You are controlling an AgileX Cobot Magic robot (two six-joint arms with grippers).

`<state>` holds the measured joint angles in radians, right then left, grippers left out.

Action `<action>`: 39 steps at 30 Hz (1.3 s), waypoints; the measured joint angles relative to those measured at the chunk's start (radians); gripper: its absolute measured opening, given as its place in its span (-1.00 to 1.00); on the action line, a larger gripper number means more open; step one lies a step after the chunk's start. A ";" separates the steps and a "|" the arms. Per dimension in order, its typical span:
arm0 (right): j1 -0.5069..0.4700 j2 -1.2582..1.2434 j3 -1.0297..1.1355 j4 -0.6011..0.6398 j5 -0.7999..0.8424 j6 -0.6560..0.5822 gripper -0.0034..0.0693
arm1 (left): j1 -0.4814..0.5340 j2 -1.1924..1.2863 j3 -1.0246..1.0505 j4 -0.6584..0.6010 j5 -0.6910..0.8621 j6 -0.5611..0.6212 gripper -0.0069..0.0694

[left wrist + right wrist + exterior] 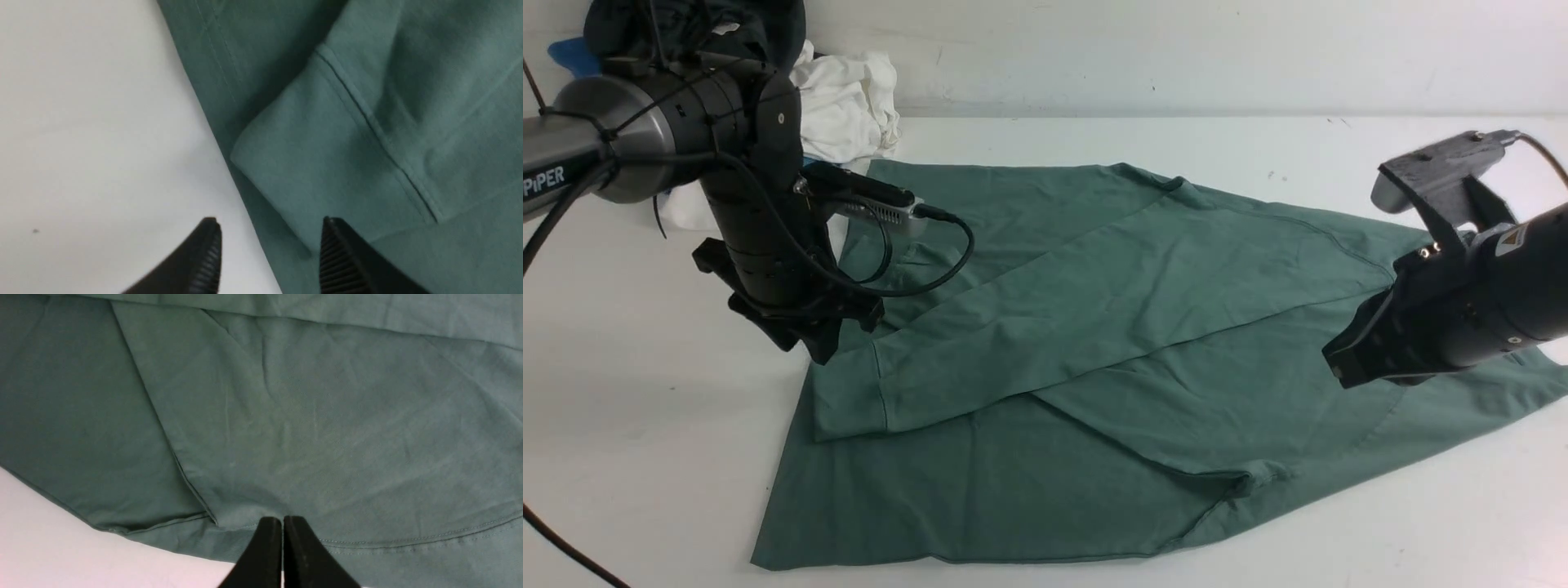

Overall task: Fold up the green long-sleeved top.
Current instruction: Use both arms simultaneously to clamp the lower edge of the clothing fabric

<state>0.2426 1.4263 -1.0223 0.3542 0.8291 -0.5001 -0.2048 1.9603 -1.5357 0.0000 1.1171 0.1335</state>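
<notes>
Front view: the big, muted green long-sleeved top (1094, 343) lies spread across the middle of the flat white table (629, 425). One sleeve is folded diagonally over the body, so its sleeve cuff (849, 392) ends up near the fabric's left edge. The black left gripper (818, 347) hangs right above that cuff end, and the black right gripper (1343, 366) hovers over the top's right side. Back left by the wall there's a crumpled white garment (849, 106) and a dark garment (686, 24) heaped behind the left arm.

Left wrist view: the left gripper (267, 230) has its ribbed fingers (208, 253) spread apart with nothing between them, just table (81, 122) and the top's edge (253, 212) underneath. The sleeve cuff (322, 171) lies flat just ahead of the tips.

Right wrist view: the right gripper (282, 524) is pinched completely together, and as far as I can see there's no cloth in it. Its tips sit over the stitched hem (408, 539) of the top (327, 416), with bare table (81, 555) just beside.
</notes>
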 joint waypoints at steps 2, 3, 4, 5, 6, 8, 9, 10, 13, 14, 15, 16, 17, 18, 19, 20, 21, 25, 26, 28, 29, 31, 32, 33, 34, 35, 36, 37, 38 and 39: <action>0.000 0.000 0.000 0.000 0.000 0.000 -0.91 | 0.000 -0.015 0.000 -0.012 0.033 0.000 0.10; 0.000 0.000 0.000 0.000 0.001 -0.007 -0.91 | 0.000 -0.026 0.000 -0.031 0.059 0.000 0.13; 0.000 0.000 0.000 0.000 0.001 -0.009 -0.91 | 0.000 -0.028 0.000 -0.039 0.063 0.000 0.13; 0.000 0.000 0.000 0.001 0.005 -0.012 -0.91 | -0.002 -0.038 0.004 -0.063 0.079 0.000 0.12; 0.000 0.000 0.000 0.003 0.014 -0.014 -0.91 | -0.014 -0.045 0.018 -0.079 0.083 0.000 0.08; 0.000 0.000 0.000 0.003 0.030 -0.022 -0.91 | -0.055 -0.067 0.068 -0.082 0.082 -0.001 0.01; 0.000 0.000 0.000 0.003 0.036 -0.025 -0.91 | -0.083 -0.080 0.102 -0.076 0.082 -0.001 -0.01; 0.000 0.000 0.000 0.003 0.043 -0.028 -0.91 | -0.125 -0.097 0.151 -0.062 0.082 -0.002 -0.04; 0.000 0.000 0.000 0.011 0.052 -0.031 -0.91 | -0.268 -0.148 0.314 0.000 0.058 0.012 -0.04; 0.000 0.000 0.000 0.017 0.053 -0.033 -0.91 | -0.302 -0.160 0.354 0.013 0.038 0.024 -0.02; 0.000 0.000 0.000 0.024 0.055 -0.038 -0.91 | -0.339 -0.173 0.400 0.033 0.009 0.042 0.03; 0.000 0.000 0.000 0.031 0.058 -0.044 -0.91 | -0.367 -0.183 0.440 0.052 -0.020 0.062 0.09; 0.000 0.000 0.000 0.042 0.062 -0.053 -0.91 | -0.387 -0.189 0.473 0.070 -0.048 0.081 0.16; 0.000 0.000 0.000 0.050 0.068 -0.062 -0.91 | -0.398 -0.192 0.496 0.081 -0.074 0.097 0.23; 0.000 0.000 0.000 0.060 0.073 -0.072 -0.91 | -0.405 -0.194 0.521 0.095 -0.098 0.114 0.32; 0.000 0.000 0.000 0.072 0.079 -0.085 -0.91 | -0.407 -0.196 0.542 0.113 -0.117 0.129 0.41; 0.000 0.000 0.000 0.083 0.084 -0.096 -0.91 | -0.407 -0.197 0.560 0.137 -0.132 0.145 0.47; 0.000 0.000 0.000 0.122 0.102 -0.141 -0.91 | -0.397 -0.205 0.608 0.249 -0.187 0.177 0.56; 0.000 0.000 0.000 0.130 0.104 -0.151 -0.91 | -0.391 -0.207 0.613 0.267 -0.198 0.179 0.55; 0.000 0.000 0.000 0.140 0.105 -0.166 -0.91 | -0.371 -0.211 0.619 0.293 -0.219 0.179 0.47; 0.000 0.000 0.000 0.145 0.107 -0.173 -0.91 | -0.360 -0.211 0.620 0.298 -0.228 0.175 0.40; 0.000 0.000 0.000 0.149 0.110 -0.188 -0.91 | -0.323 -0.207 0.620 0.304 -0.250 0.162 0.12; 0.000 0.000 0.000 0.149 0.112 -0.189 -0.91 | -0.321 -0.206 0.620 0.304 -0.253 0.162 0.09; 0.000 0.000 0.000 0.149 0.114 -0.198 -0.91 | -0.307 -0.205 0.620 0.304 -0.259 0.157 -0.09; 0.000 0.000 0.000 0.149 0.115 -0.200 -0.91 | -0.307 -0.205 0.620 0.305 -0.261 0.155 -0.12; 0.000 0.000 0.000 0.149 0.116 -0.210 -0.91 | -0.299 -0.204 0.620 0.307 -0.269 0.142 -0.36; 0.000 0.000 0.000 0.140 0.117 -0.223 -0.91 | -0.298 -0.204 0.620 0.309 -0.279 0.125 -0.59; 0.000 0.000 0.000 0.124 0.117 -0.230 -0.91 | -0.298 -0.204 0.620 0.310 -0.284 0.107 -0.69; 0.000 0.000 0.000 0.098 0.117 -0.235 -0.91 | -0.298 -0.206 0.620 0.310 -0.286 0.088 -0.75; 0.000 0.000 0.000 0.057 0.117 -0.236 -0.91 | -0.298 -0.213 0.621 0.311 -0.286 0.071 -0.79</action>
<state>0.2426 1.4263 -1.0220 0.4108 0.9460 -0.7363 -0.5027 1.7469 -0.9143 0.3108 0.8310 0.2043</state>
